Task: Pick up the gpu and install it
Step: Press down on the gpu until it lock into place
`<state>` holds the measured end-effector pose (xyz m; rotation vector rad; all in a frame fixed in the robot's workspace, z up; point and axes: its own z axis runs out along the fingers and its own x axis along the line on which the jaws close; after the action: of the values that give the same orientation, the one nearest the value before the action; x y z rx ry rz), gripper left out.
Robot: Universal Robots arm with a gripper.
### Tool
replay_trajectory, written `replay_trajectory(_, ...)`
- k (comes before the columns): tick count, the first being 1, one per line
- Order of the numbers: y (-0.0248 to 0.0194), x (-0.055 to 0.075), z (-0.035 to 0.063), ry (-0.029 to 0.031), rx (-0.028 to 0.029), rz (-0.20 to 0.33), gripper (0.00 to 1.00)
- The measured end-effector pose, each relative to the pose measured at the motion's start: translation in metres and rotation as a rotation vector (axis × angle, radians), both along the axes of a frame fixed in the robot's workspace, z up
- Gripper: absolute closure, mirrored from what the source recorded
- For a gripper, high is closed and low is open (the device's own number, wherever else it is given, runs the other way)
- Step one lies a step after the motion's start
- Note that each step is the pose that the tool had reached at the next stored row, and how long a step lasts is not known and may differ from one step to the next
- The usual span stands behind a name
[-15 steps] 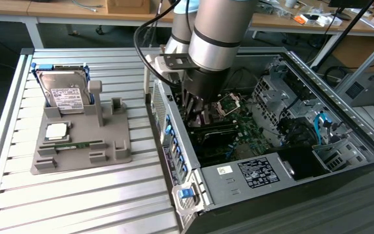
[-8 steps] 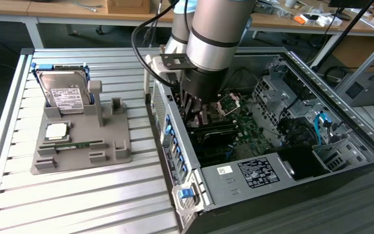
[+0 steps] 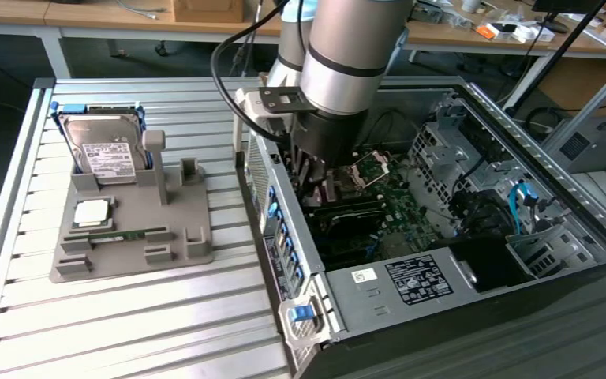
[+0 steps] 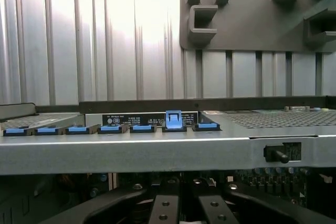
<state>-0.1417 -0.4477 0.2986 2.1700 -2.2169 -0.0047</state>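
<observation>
The robot arm reaches down into the open computer case (image 3: 555, 197), its gripper (image 4: 181, 211) closed narrow above the motherboard (image 3: 387, 207). The gpu cannot be made out (likely hidden under the arm). At nine o'clock, the grey parts holder (image 3: 177, 237) keeps the hard drive (image 3: 108, 154). Installation looks under way, unfinished.

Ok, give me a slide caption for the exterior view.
Robot arm reaching down into the open computer case, with a hard drive standing in the grey holder beside it.
</observation>
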Motion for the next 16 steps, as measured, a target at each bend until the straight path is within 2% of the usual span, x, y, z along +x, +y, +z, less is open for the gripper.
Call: replay_trajectory(16,0.0000,-0.0059,0.0000,-0.0023,0.0000,0.000,0.89)
